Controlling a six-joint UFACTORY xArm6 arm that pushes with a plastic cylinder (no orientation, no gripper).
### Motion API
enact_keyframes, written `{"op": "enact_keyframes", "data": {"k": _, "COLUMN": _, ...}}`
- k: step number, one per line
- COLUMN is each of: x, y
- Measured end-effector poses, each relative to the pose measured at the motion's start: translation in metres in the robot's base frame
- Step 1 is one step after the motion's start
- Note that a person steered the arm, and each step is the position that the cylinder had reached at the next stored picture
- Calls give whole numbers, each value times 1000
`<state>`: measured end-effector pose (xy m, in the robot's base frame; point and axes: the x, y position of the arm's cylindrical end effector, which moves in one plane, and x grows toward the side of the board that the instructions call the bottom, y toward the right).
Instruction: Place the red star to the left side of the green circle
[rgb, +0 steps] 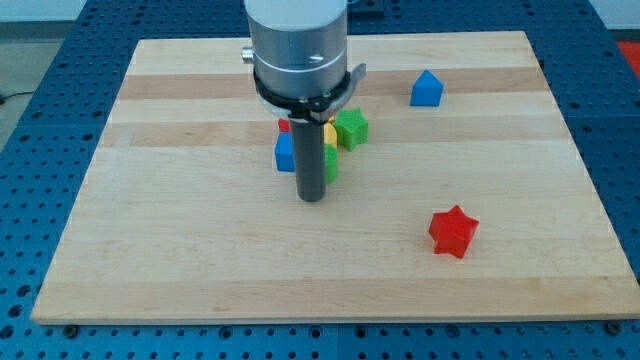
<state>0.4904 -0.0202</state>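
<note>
A pale wooden desk (180, 250) is shown on a blue perforated base (30, 130); wide bare wood is seen along the view's left and bottom edges. No writing or label can be read, and no container is seen.

Left of centre, a blue block (285, 153) is seen just beside the dark rod, with a small red block (285, 126) partly hidden at its upper edge. No gripper is fitted; the rod ends in my tip (312, 198), set down at the lower edge of this cluster. Behind the rod a yellow block (330, 134) and a green block (331, 165) are glimpsed, their shapes not discernible. A green star (351, 128) touches the cluster on its right.

A blue block (426, 89) with a peaked top stands well apart near the view's top right. The red star (453, 231) lies alone toward the view's lower right, well apart from my tip, with bare wood all round it.
</note>
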Motion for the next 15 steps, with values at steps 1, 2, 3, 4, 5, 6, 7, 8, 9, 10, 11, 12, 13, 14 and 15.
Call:
{"op": "enact_keyframes", "data": {"k": 1, "x": 15, "y": 45}}
{"op": "enact_keyframes", "data": {"k": 2, "x": 15, "y": 107}}
{"op": "enact_keyframes", "data": {"k": 3, "x": 14, "y": 168}}
{"op": "enact_keyframes", "data": {"k": 4, "x": 23, "y": 198}}
{"op": "enact_keyframes", "data": {"k": 5, "x": 46, "y": 199}}
{"op": "enact_keyframes", "data": {"k": 6, "x": 68, "y": 183}}
{"op": "enact_keyframes", "data": {"k": 7, "x": 68, "y": 142}}
{"op": "enact_keyframes", "data": {"k": 8, "x": 60, "y": 115}}
{"op": "enact_keyframes", "data": {"k": 9, "x": 42, "y": 112}}
{"op": "enact_keyframes", "data": {"k": 10, "x": 39, "y": 124}}
{"op": "enact_keyframes", "data": {"k": 11, "x": 29, "y": 126}}
{"op": "enact_keyframes", "data": {"k": 12, "x": 25, "y": 107}}
{"op": "enact_keyframes", "data": {"k": 13, "x": 16, "y": 90}}
{"op": "enact_keyframes", "data": {"k": 14, "x": 7, "y": 90}}
{"op": "enact_keyframes", "data": {"k": 15, "x": -6, "y": 90}}
